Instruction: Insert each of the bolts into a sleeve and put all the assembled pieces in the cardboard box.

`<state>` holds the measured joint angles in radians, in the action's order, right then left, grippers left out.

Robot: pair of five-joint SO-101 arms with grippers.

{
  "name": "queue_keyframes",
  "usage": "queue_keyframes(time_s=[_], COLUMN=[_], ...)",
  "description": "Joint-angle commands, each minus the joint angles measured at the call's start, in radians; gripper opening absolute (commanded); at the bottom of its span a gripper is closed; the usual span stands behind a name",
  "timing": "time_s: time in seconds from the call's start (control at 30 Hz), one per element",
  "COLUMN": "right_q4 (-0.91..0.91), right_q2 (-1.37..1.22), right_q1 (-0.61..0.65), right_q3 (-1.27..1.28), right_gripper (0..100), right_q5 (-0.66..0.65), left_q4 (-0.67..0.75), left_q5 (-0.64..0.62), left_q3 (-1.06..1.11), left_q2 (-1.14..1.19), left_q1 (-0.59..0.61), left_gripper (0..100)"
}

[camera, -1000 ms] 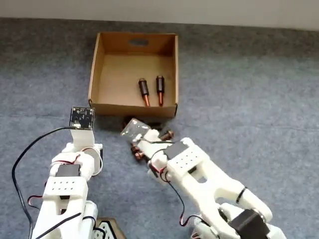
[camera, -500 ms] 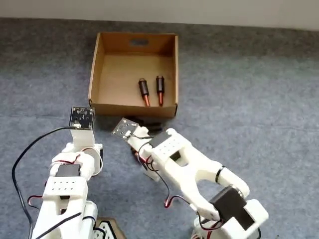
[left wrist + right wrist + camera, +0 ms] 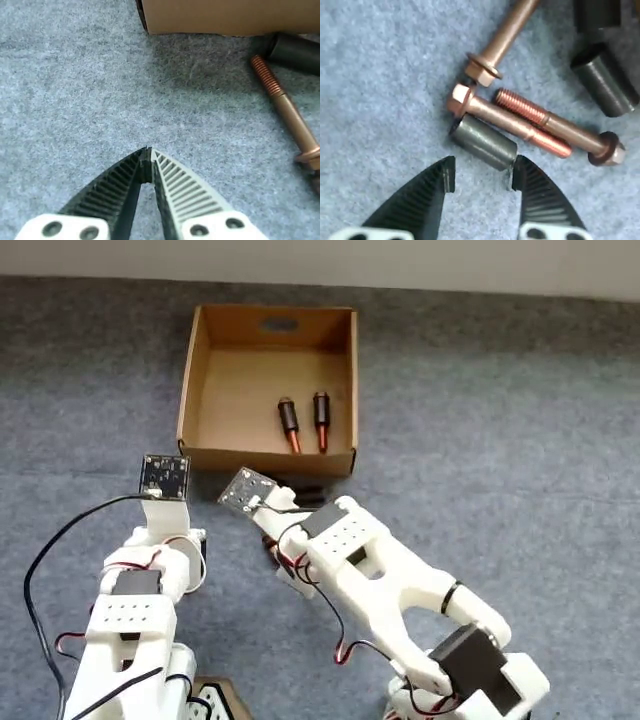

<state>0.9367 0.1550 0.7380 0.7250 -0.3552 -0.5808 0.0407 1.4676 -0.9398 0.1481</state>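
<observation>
The right gripper (image 3: 482, 175) stands with its jaws apart just before a short dark sleeve (image 3: 484, 142), which lies against a copper bolt (image 3: 512, 127) in the loose pile below the cardboard box (image 3: 267, 458), at the middle of the high view. The left gripper (image 3: 149, 156), near the box's front wall, has its jaws together on nothing. I judge the sleeve to be stiff, smooth, rather heavy metal that may roll or slip, so it is best taken across its round middle, away from the bolt. The surface is a grey short carpet (image 3: 520, 440), which should brake rolling a little, with a pale wall (image 3: 400, 258) along the top edge.
</observation>
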Motion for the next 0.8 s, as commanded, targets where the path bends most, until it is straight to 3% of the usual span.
queue_keyframes(time_s=[0.0,0.27,0.77], right_q4=[0.001,0.001,0.157], right_q2=[0.045,0.038,0.12], right_q1=[0.016,0.097,0.139], right_q3=[-0.053,-0.045,-0.051], right_gripper=[19.0,19.0,19.0], right_q5=[-0.063,-0.207,-0.209], left_q4=[0.017,0.017,0.017], left_q5=[0.009,0.009,0.009], left_q3=[-0.005,-0.005,-0.005], left_q2=[0.001,0.001,0.001], left_q1=[0.004,0.002,0.002], left_gripper=[3,3,3])
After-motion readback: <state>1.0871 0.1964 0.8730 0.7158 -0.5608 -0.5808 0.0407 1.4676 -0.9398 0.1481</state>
